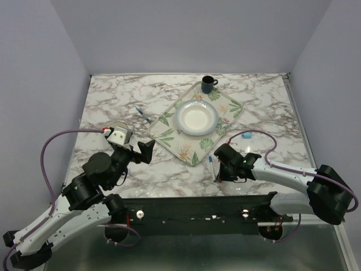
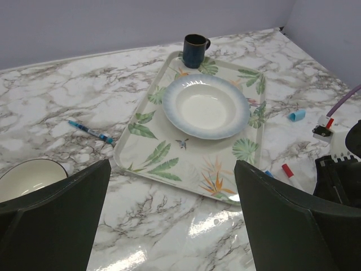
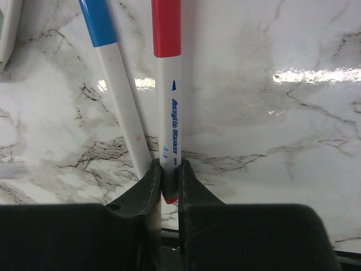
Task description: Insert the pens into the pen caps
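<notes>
- The leafy tray [image 2: 152, 152] has a white soup bowl [image 2: 206, 105] with a blue rim in the middle, nothing in it. A dark mug [image 2: 194, 51] sits at the tray's far corner, and we can't see inside it.
- There's a second bowl [image 2: 25, 178] on the marble table [image 1: 113, 96], near the left arm.
- The right gripper [image 3: 169, 176] is pinched tight on the red-capped marker [image 3: 167, 113], down by the marble off the tray's near corner.
- The blue-capped marker [image 3: 121, 107] lies just beside it, crowding that grip.
- The thin dark blue pen [image 2: 89, 131] is left of the tray.
- The light blue cap [image 2: 296, 115] lies on the tray's right, well apart from the pen.
- The left gripper [image 2: 172, 169] is spread wide and holds nothing.
</notes>
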Controlling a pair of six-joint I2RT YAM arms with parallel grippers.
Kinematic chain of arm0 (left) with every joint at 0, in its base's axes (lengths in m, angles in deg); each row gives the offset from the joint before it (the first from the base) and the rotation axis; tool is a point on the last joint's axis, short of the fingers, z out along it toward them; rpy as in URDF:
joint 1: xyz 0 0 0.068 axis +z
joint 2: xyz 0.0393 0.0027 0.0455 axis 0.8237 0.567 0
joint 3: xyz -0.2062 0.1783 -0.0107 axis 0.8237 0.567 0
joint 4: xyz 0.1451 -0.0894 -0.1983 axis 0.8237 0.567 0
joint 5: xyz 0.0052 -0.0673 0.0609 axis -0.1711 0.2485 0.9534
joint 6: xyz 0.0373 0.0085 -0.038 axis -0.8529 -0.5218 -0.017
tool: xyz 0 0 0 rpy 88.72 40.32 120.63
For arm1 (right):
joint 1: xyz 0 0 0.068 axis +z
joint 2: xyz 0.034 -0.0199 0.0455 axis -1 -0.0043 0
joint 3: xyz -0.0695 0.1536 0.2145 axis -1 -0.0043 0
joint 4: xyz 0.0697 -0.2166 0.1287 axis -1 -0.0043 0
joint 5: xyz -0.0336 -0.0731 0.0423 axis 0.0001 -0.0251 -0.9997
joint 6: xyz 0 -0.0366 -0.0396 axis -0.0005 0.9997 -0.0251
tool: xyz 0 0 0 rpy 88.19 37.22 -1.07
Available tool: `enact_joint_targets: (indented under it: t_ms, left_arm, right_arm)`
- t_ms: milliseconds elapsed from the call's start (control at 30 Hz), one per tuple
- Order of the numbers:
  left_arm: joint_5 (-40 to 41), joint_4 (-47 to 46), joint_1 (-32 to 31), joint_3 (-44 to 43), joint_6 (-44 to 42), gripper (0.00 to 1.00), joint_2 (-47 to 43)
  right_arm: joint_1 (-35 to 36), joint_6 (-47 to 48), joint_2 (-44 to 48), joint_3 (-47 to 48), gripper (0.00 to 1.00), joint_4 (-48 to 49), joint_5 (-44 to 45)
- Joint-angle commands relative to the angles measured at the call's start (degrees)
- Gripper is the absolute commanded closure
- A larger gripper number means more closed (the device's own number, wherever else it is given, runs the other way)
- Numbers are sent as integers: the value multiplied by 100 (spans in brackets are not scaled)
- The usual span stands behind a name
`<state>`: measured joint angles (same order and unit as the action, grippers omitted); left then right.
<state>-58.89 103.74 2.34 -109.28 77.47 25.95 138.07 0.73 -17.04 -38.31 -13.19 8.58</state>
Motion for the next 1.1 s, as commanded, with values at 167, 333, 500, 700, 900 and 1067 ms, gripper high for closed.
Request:
enact_joint_targets:
  t_ms: [167, 333, 500, 700, 900, 1067]
  left_arm:
    - [86, -135, -5, 78, -77, 1, -17]
    - [130, -144, -5, 96, -94, 1, 18]
    - [244, -267, -5, 157, -86, 1, 44]
    - [849, 250, -5, -255, 809, 1, 614]
    - [991, 1015, 4, -756, 2661, 1, 1467]
    - [1439, 2217, 126, -1468, 4315, 1, 2083]
  right_arm:
    - [3, 412, -43, 19, 73, -122, 254]
    - [11, 553, -96, 98, 71, -201, 351]
    - [3, 554, 123, 299, 72, -569, 588]
    - [11, 685, 834, 476, 69, -860, 536]
    - [11, 808, 1932, 142, 64, -536, 27]
    - [3, 958, 3231, -253, 48, -341, -229]
